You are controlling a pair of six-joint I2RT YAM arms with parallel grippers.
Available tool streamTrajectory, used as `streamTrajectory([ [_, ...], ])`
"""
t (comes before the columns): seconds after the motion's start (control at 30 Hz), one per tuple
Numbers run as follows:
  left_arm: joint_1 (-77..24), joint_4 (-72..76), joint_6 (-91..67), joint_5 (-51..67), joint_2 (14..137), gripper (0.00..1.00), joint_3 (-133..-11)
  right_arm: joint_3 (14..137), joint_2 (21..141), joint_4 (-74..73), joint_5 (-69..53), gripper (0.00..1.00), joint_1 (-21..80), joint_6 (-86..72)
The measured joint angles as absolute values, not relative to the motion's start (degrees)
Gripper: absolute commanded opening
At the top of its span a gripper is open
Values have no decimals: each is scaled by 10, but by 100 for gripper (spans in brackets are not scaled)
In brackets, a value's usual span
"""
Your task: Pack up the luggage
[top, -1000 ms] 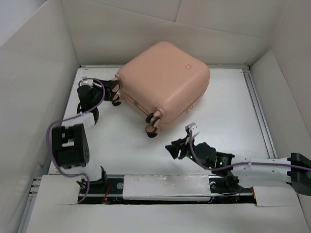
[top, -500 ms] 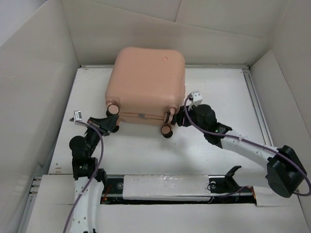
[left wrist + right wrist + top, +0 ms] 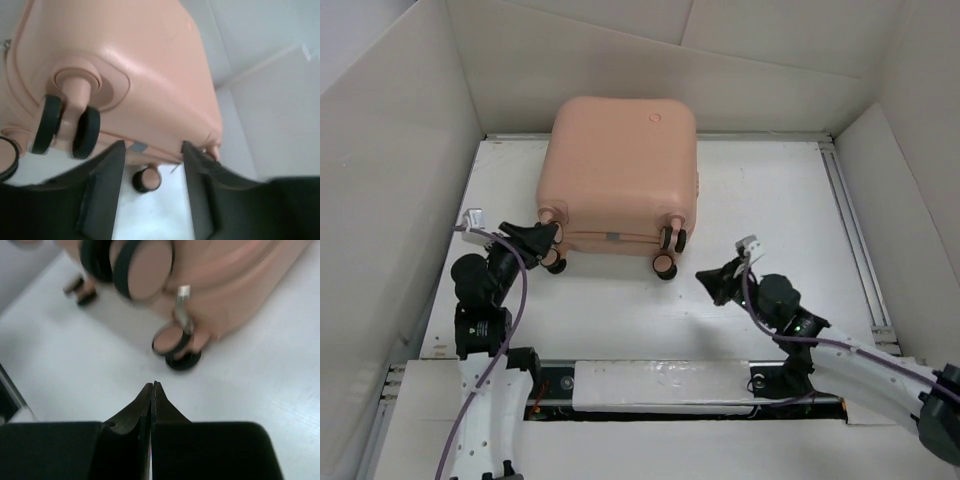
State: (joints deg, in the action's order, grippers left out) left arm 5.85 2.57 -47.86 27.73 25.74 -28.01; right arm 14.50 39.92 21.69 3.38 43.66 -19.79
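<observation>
The luggage point(image 3: 620, 165) is a salmon-pink hard-shell case lying closed at the back middle of the table, its wheels facing the near edge. My left gripper point(image 3: 548, 238) is at the case's near left corner, next to a left wheel point(image 3: 553, 263). In the left wrist view its jaws point(image 3: 152, 150) stand apart at the seam of the luggage point(image 3: 150, 60), with only table and a far wheel point(image 3: 145, 180) showing between them. My right gripper point(image 3: 710, 283) is shut and empty, a short way right of the right wheel point(image 3: 663, 265). In the right wrist view its tips point(image 3: 152, 385) hover above the table, short of a wheel point(image 3: 172, 340) and a metal zipper pull point(image 3: 182, 305).
White cardboard walls point(image 3: 410, 150) close in the table on the left, back and right. A metal rail point(image 3: 850, 220) runs along the right side. A white padded strip point(image 3: 660, 385) covers the near edge between the arm bases.
The luggage has turned from diagonal to square with the table. The right gripper has drawn back from the right wheels and shut. The left gripper has moved up to the left wheel.
</observation>
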Motion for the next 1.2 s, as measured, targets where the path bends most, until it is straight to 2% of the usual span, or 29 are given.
streamTrajectory([
  [0.03, 58, 11, -463, 260, 268, 70, -295, 127, 413, 217, 41, 6, 455, -199],
  [0.1, 58, -9, -442, 228, 281, 81, -315, 121, 463, 217, 51, 24, 484, -195],
  [0.13, 58, -15, -434, 212, 289, 84, -318, 125, 485, 224, 62, 37, 496, -188],
  [0.17, 58, -25, -427, 196, 298, 89, -318, 130, 502, 231, 72, 41, 506, -183],
  [0.33, 58, -57, -410, 147, 311, 96, -289, 173, 601, 324, 131, 51, 528, -148],
  [0.67, 58, 34, -413, 191, 366, 97, -258, 223, 816, 527, 226, 52, 530, -85],
  [0.8, 58, 81, -414, 221, 408, 94, -258, 225, 874, 595, 266, 52, 530, -73],
  [0.87, 58, 101, -415, 229, 424, 92, -257, 225, 897, 627, 288, 47, 530, -71],
  [0.93, 58, 118, -417, 236, 435, 89, -256, 225, 916, 657, 309, 36, 530, -66],
  [0.97, 58, 129, -418, 239, 439, 89, -254, 225, 925, 668, 320, 26, 532, -63],
  [1.07, 58, 150, -424, 245, 451, 81, -249, 226, 941, 693, 329, 0, 538, -58],
  [1.1, 58, 157, -425, 248, 457, 80, -249, 226, 942, 695, 330, 0, 538, -58],
  [1.13, 58, 164, -427, 251, 464, 76, -249, 226, 942, 696, 330, 0, 537, -58],
  [1.17, 58, 171, -429, 256, 471, 62, -249, 226, 942, 697, 329, 0, 535, -58],
  [1.2, 57, 178, -432, 258, 477, 57, -249, 225, 941, 697, 323, 0, 531, -58],
])
